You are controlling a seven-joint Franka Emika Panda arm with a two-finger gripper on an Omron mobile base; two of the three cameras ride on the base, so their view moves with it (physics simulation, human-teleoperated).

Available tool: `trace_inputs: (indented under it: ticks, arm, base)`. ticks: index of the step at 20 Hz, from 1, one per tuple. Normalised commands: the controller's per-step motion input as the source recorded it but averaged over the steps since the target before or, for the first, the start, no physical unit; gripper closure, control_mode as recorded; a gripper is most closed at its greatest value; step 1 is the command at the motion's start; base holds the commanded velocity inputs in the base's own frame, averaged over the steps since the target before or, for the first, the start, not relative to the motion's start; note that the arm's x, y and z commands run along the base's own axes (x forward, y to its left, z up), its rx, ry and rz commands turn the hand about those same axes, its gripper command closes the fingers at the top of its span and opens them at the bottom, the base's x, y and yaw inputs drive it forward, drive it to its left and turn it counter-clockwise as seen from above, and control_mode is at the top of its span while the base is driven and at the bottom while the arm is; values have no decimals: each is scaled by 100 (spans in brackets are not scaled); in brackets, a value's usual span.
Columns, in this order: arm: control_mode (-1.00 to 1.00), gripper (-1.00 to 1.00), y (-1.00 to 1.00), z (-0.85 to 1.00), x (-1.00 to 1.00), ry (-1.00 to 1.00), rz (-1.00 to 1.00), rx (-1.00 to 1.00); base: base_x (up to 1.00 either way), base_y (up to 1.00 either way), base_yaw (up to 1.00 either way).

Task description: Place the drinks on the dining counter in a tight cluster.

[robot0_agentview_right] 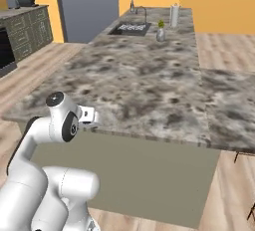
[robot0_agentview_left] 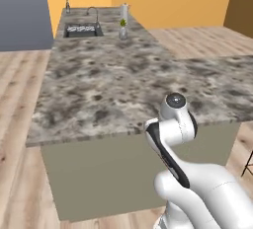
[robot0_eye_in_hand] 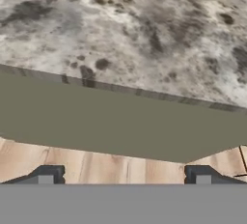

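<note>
Arm parked at the near edge of the marbled tabletop [robot0_agentview_left: 113, 85], no drinks within reach.

The broad tabletop runs to a far sink [robot0_agentview_left: 83, 29], with a small plant vase [robot0_agentview_left: 122, 29] and a pale canister [robot0_agentview_left: 124, 12] beside it. The tool [robot0_eye_in_hand: 124, 175] hangs spread and empty over the near edge. I can make out no bottles, so the clustering looks unstarted; all three remain to be found and gathered.

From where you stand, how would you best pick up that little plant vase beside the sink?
Probably by the vase body, below the green sprig, coming in level from the open counter side nearest us. It stands upright and looks narrow enough to grip. The leaves crowd its top, and a tall pale cylinder stands just behind it. It is far off, so I'd drive closer first.
</note>
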Motion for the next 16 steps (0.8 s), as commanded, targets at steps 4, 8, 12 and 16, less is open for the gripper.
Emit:
trace_inputs:
  ticks: [4, 8, 12, 16]
  arm:
    - [100, -100, 0, 0, 0, 0, 0, 0]
    - [100, -100, 0, 0, 0, 0, 0, 0]
    - [100, -100, 0, 0, 0, 0, 0, 0]
    - [100, -100, 0, 0, 0, 0, 0, 0]
  base:
    - [17, 93, 0]
    - [18, 92, 0]
    - [17, 92, 0]
    - [16, 93, 0]
